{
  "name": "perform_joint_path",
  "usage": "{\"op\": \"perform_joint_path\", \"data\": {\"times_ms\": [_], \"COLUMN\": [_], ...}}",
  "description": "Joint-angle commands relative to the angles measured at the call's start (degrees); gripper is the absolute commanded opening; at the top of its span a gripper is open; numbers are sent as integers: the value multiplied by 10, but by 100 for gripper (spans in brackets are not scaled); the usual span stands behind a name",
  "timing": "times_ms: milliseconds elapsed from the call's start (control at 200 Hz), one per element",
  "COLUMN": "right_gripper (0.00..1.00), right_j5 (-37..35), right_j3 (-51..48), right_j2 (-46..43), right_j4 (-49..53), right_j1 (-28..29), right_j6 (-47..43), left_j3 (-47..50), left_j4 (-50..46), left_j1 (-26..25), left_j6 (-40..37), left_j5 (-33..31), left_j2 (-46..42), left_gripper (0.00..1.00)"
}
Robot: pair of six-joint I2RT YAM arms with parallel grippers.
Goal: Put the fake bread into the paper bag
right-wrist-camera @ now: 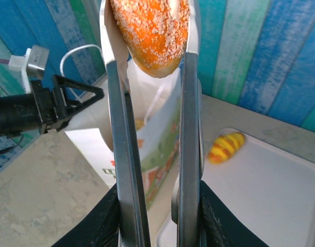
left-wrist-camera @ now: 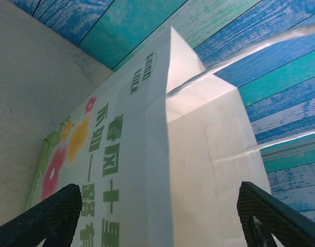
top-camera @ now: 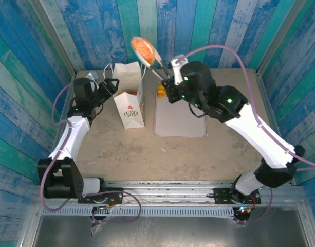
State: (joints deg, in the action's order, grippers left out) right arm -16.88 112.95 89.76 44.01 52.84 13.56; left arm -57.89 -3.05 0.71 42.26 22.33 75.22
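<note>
- The right claw [top-camera: 170,82] is clamped on the thin metal tongs [right-wrist-camera: 121,154]. The tongs pinch a round orange toy bread with pale sprinkles [right-wrist-camera: 154,31].
- That bread hangs high up, by the open top of the tall white paper bag [top-camera: 129,103].
- The bag stands near the back edge of the counter [top-camera: 121,154], just left of the pale flat tray [top-camera: 180,123].
- The left claw [top-camera: 110,85] has its fingers apart, with the bag's side between them.
- The bread could slip out of the tongs too soon and miss the bag's mouth.
- The light bag could tip over if the tongs bump it.
- A small yellow striped croissant [right-wrist-camera: 226,146] lies at the tray's back left corner.
</note>
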Motion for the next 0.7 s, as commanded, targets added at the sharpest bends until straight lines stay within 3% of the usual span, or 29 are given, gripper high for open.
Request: {"op": "perform_joint_path", "data": {"times_ms": [0, 175, 691], "right_gripper": [22, 22, 23], "right_j5": [-21, -24, 0], "right_j3": [43, 92, 121], "right_j2": [51, 115, 229], "right_j4": [-22, 0, 12], "right_j1": [13, 16, 16], "right_j6": [-8, 9, 23], "left_j3": [4, -4, 4], "left_j4": [42, 29, 8], "left_j1": [3, 4, 8], "left_j6": [19, 10, -9], "left_j5": [14, 24, -12], "left_j2": [18, 24, -6], "left_gripper": [79, 64, 41]}}
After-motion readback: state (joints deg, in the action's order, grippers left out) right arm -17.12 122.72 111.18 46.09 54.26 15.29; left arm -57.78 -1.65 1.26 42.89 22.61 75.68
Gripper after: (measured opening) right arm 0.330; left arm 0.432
